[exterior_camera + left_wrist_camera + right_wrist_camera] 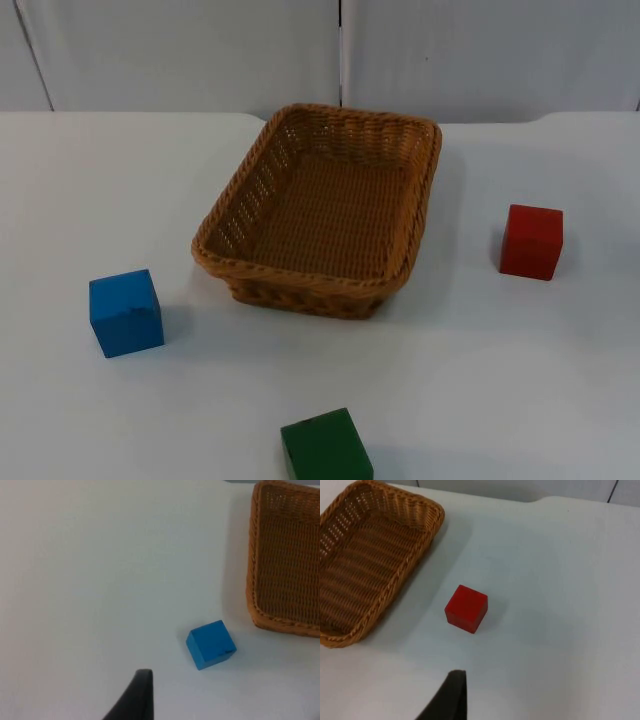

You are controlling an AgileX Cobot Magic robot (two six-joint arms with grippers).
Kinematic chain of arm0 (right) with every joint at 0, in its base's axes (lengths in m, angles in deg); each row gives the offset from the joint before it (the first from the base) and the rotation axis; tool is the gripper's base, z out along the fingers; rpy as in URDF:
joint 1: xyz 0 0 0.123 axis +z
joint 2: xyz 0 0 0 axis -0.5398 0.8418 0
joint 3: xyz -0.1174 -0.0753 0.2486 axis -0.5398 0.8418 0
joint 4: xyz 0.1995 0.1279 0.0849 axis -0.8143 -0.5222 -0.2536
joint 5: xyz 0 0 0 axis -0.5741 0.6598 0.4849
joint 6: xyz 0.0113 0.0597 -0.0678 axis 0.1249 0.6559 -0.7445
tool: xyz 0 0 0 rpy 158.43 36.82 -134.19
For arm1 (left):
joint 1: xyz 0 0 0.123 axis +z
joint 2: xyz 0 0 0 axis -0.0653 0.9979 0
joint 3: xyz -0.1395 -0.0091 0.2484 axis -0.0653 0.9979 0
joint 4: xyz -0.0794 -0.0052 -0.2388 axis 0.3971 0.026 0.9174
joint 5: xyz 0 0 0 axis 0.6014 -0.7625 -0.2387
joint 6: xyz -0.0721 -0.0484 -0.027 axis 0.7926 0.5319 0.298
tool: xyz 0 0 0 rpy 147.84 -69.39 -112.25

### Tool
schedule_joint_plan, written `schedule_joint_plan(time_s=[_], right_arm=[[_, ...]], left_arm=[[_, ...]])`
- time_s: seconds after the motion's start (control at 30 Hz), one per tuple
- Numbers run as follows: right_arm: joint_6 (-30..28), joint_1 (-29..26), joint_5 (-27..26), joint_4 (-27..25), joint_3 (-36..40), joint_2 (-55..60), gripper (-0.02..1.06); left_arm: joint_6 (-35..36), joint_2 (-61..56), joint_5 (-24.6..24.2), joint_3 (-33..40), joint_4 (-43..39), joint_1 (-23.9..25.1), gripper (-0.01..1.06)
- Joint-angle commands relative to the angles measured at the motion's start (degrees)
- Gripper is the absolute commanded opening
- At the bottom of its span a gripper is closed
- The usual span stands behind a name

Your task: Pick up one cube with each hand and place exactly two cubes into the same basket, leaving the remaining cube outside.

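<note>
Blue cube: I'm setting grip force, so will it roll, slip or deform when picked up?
The blue cube rests flat on the white table, so it probably won't roll. Its sharp edges suggest a rigid block, unlikely to deform. The smooth painted-looking faces might slip slightly.

A single black fingertip of the left gripper (131,697) is showing in the left wrist view. It is looking matte and smooth, tapering from a broad base up to a narrow, rounded tip, with one side curving gently. A matching black fingertip of the right gripper (447,696) is showing in the right wrist view, the same dark, tapering, blade-like shape with a rounded end. No screws or markings are showing on either.
</note>
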Motion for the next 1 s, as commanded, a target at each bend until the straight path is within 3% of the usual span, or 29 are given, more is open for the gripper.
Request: schedule_joint_plan(time_s=[0.0,0.37,0.7,0.97], right_arm=[[-2.78,-0.41,0.17,-0.42,-2.04,2.63,1.05],[-5.03,-0.14,-1.33,-0.78,-5.31,11.67,1.05],[-5.03,-0.14,-1.65,-0.9,-9.42,23.39,1.05],[-4.88,-0.01,-1.62,-4.4,-14.32,32.37,1.05]], left_arm=[[-0.4,3.2,0.8,-1.15,1.74,0.22,1.05],[-4.69,15.42,5.96,-1.5,3.92,0.22,1.05],[-6.25,23.41,6.89,-1.5,4.16,0.22,1.05],[-6.25,28.72,10.21,-1.5,4.68,0.22,1.05]])
